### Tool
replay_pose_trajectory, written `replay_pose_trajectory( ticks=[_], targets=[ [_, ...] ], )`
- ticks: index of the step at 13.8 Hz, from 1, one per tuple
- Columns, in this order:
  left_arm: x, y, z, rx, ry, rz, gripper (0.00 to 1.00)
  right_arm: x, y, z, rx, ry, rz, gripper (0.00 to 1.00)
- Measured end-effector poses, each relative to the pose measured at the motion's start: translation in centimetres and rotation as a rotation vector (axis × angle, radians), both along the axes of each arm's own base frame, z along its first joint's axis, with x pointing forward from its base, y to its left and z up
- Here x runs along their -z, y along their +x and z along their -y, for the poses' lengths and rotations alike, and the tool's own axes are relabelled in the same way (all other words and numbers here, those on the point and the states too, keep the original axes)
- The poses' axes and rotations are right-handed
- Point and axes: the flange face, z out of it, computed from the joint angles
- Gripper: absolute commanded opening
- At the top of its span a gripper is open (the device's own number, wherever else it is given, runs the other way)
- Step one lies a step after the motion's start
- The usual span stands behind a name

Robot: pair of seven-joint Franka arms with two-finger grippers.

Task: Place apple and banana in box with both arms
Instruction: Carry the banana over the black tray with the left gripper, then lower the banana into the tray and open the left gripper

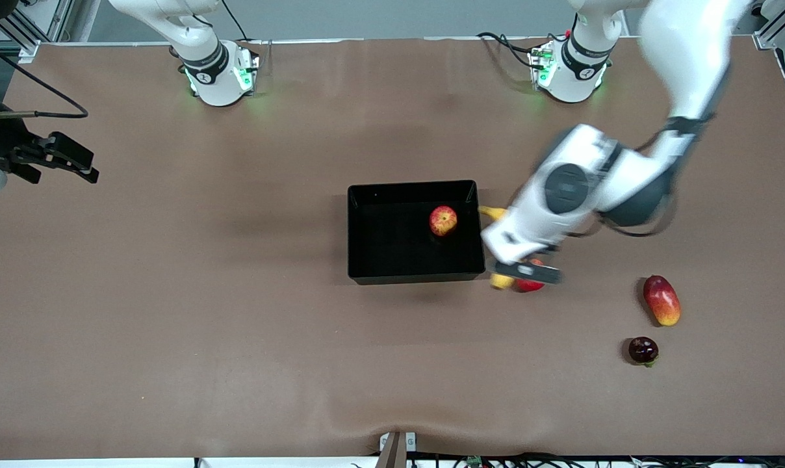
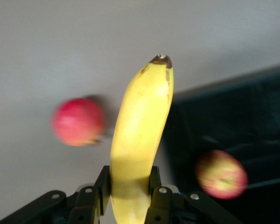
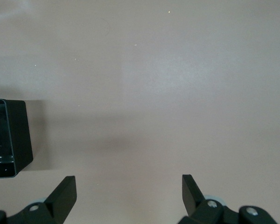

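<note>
A: Where does everything sit right now?

B: The apple (image 1: 443, 220) already lies inside the box (image 1: 366, 273), toward the left arm's end of it. The left gripper (image 2: 129, 196) pinches the banana (image 2: 141, 140) around its middle, holding it over the tabletop (image 1: 236, 325) just beside the box wall at the left arm's end. In the front view only the banana's two yellow ends peek out from under the arm.

A: And the right arm?

B: It waits. The right gripper (image 3: 129, 189) hangs with its fingers spread wide over bare tabletop, with a corner of the box showing at the edge of its wrist view.

A: What could go wrong from here?

B: I'd judge the grip is the weak spot. The fingers clamp the banana around its middle, so both ends stick out free; a fast swing could let it pivot or slip. It is also long, so if it goes in crosswise one tip could catch the box wall, or it could land on the apple and knock it.

A: Anything nearby to worry about?

B: A plain red round fruit (image 2: 78, 122) lies on the tabletop just beside the banana, close enough to be nudged. The mango (image 1: 661, 299) and a dark fruit (image 1: 643, 350) lie well apart.

A: How does the banana look?

B: Smooth, all yellow, gently curved, with a dark brown tip.
</note>
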Motion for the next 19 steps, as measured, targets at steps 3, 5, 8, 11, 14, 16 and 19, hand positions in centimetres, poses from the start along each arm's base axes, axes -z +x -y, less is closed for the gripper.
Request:
replay_pose_trajectory(
  ticks=[3,5,8,11,14,16,19],
  targets=[
    [0.8,-3.0,8.1,0.06,-0.031,-0.001,0.0,0.1,-0.4,0.1,0.002,-0.002,-0.029,1.0],
    [2.0,-4.0,11.5,0.1,-0.019,0.018,0.0,0.0,-0.6,0.4,0.02,-0.003,-0.044,1.0],
    [5.0,-5.5,15.2,0.121,-0.012,0.073,0.0,-0.1,-0.6,1.8,0.055,-0.003,-0.043,1.0],
    [6.7,-6.5,17.6,0.113,-0.062,0.102,0.0,-0.4,-0.7,3.4,0.084,-0.002,-0.038,1.0],
    [8.7,-6.9,18.8,0.117,-0.085,0.094,0.0,-0.8,-0.9,3.5,0.087,-0.002,-0.038,1.0],
    [10.5,-7.4,19.6,0.103,-0.101,0.085,0.0,-1.1,-1.1,3.6,0.089,-0.002,-0.035,1.0],
    [13.6,-8.4,20.4,0.081,-0.084,0.073,0.05,-1.6,-1.1,3.7,0.092,-0.002,-0.024,1.0]
  ],
)
